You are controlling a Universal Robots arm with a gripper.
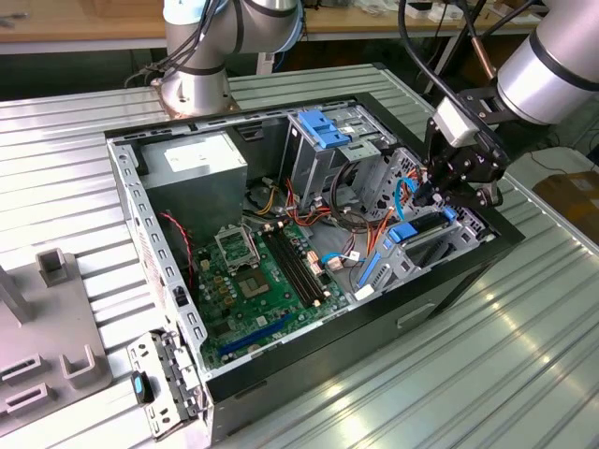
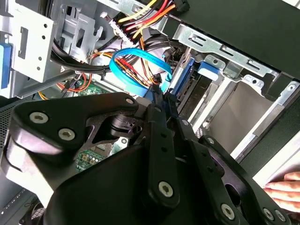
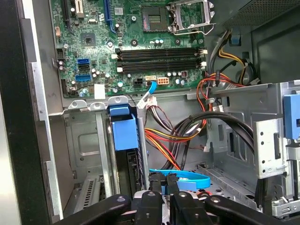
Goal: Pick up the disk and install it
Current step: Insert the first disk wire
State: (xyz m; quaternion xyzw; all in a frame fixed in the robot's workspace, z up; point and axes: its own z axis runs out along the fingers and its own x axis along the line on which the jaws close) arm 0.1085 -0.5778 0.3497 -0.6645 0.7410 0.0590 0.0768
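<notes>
The gripper sits closest, its fingers drawn almost together with a blue cable caught between them, just beside the disk. The disk stands on edge in a bay slot along the case edge at the exterior view's right. A cable loops nearby, and the motherboard fills the case's middle. The disk is probably dense, stiff and shock-sensitive, with smooth rails. It is best gripped across the blue end tab or the rail sides.

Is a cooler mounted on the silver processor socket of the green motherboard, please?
No, the silver processor socket on the green motherboard lies bare, with nothing mounted over it.
</notes>
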